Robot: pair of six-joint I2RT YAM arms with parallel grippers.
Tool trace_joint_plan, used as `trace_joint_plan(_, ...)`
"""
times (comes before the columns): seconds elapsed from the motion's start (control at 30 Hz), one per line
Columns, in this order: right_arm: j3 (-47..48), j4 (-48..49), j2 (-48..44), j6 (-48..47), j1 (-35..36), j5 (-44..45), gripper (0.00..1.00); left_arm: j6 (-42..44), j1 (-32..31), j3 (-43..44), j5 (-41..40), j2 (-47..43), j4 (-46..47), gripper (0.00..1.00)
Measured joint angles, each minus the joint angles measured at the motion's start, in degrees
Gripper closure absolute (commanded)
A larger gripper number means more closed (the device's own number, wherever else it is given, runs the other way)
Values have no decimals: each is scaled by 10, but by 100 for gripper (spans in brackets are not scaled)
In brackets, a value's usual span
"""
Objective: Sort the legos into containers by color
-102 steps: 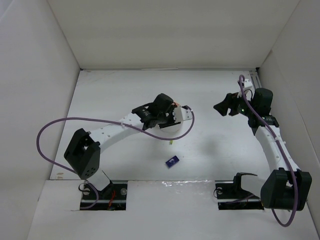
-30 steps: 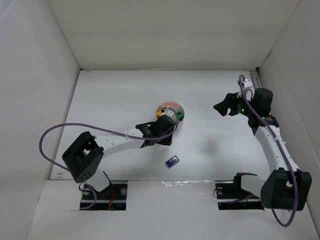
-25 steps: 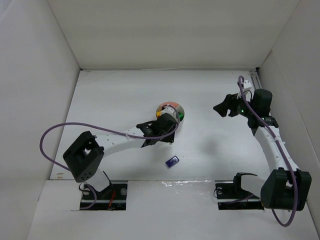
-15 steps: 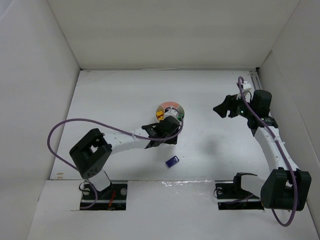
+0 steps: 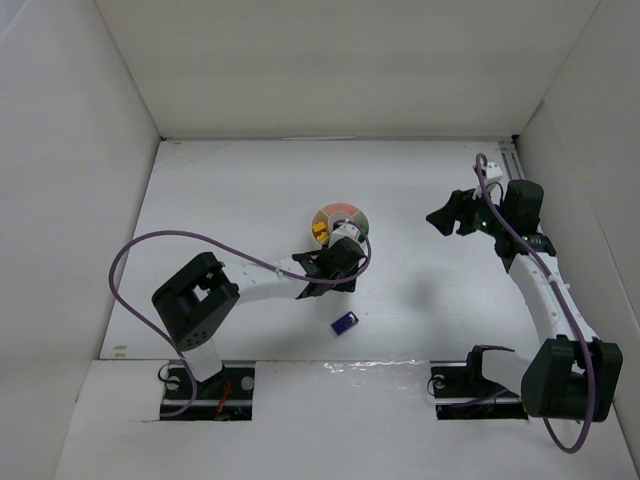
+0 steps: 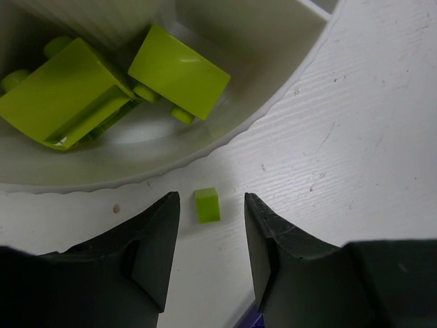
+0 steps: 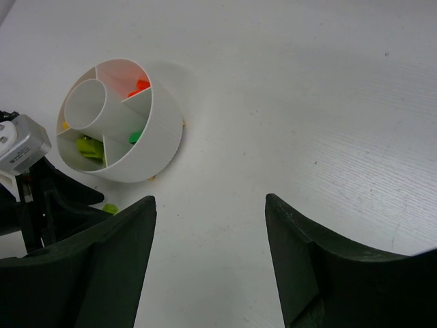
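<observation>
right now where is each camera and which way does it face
Top: above and behind the arms, looking down at the table; both arms show, bases at the bottom.
Left wrist: low over the table, looking down at a loose lime brick beside the dish, between the left fingers.
Right wrist: farther off, looking across at the dish; right fingers frame the bottom.
Shared: both wrist views show the dish and that brick.

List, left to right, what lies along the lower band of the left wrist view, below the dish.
One finger of the left tool → small lime brick → the tool's other finger.
</observation>
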Motion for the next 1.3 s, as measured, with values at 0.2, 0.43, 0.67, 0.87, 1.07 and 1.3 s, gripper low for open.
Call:
trace_joint_plan(0.2,0,0,0,-2,0,0,30,0,0,0,-7,7,2,67)
trace_joint_plan(0.43,-2,0,0,-2,-4,0,30,-3,0,0,-9,18,6,69)
trace_joint_plan(0.67,-2,0,0,-6,-4,0,30,-4,0,0,-9,19,6,77)
trace_joint_plan(0.87,-2,0,-1,-7,-4,0,30,-4,0,0,-9,19,6,82)
trace_joint_plan(1.07,-2,0,-7,-7,-4,0,30,-1,0,-17,-9,-3,9,87)
trace_joint_plan(1.3,-2,0,-12,-6,-4,0,30,17,-12,-45,-9,-83,17,93)
